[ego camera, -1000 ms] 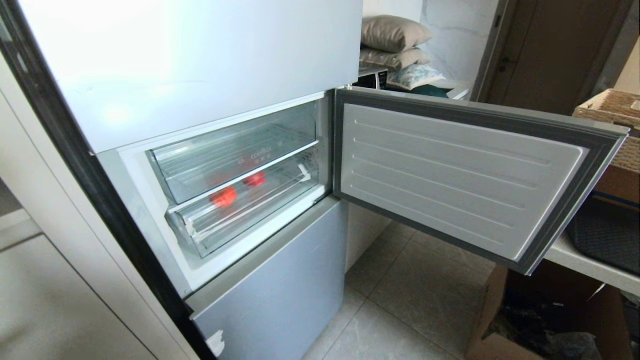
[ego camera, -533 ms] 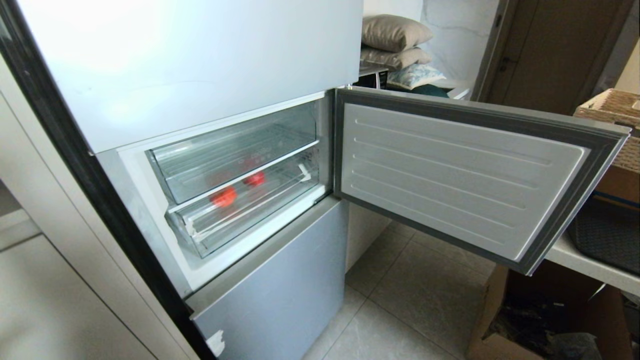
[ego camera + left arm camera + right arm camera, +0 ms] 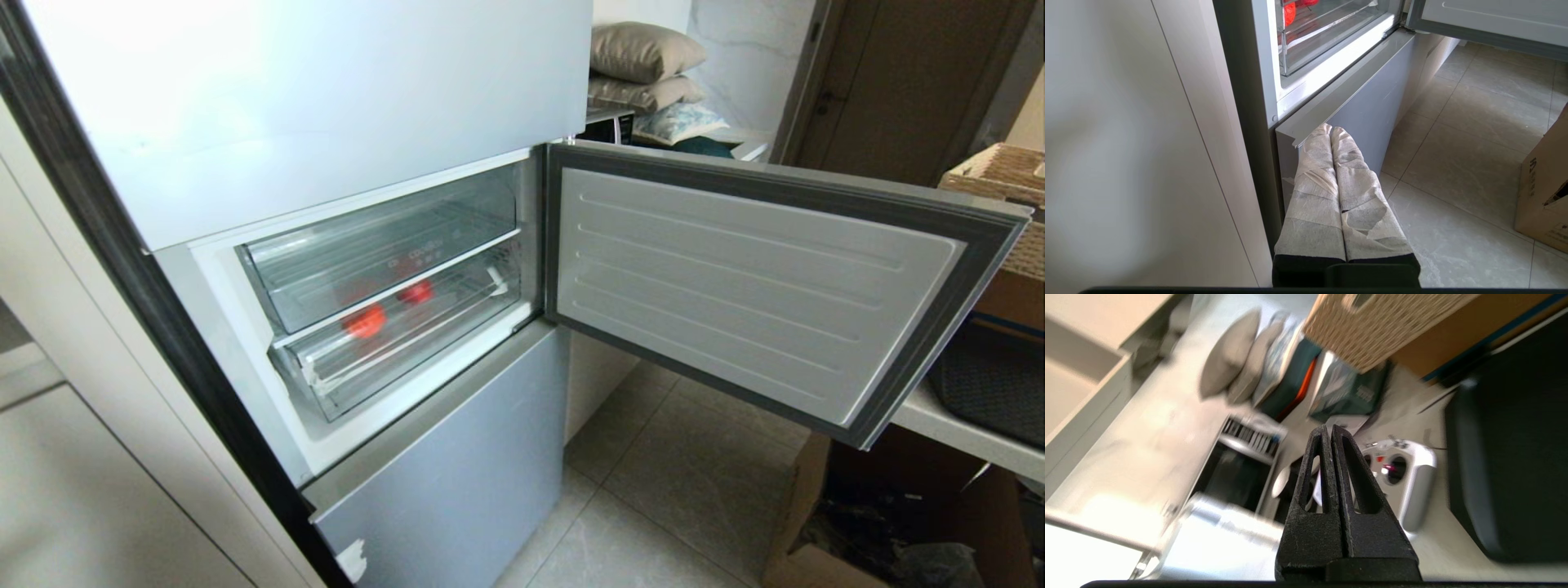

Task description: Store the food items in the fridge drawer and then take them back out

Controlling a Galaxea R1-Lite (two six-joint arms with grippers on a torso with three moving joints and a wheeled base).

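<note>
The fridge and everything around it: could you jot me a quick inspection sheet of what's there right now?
Surface: grey tiled floor; white counter edge at right.
Job's things: two round orange-red food items inside the closed clear-plastic fridge drawer; grey-rimmed fridge door swung open.
Clutter: brown cardboard box, woven basket, beige pillows.
Grippers: cloth-wrapped left gripper shut, low by the fridge's bottom panel; black right gripper shut, empty, away from the fridge.
Cables: thin black cable on the counter by the white controller.
Surroundings: dark wooden door.
</note>
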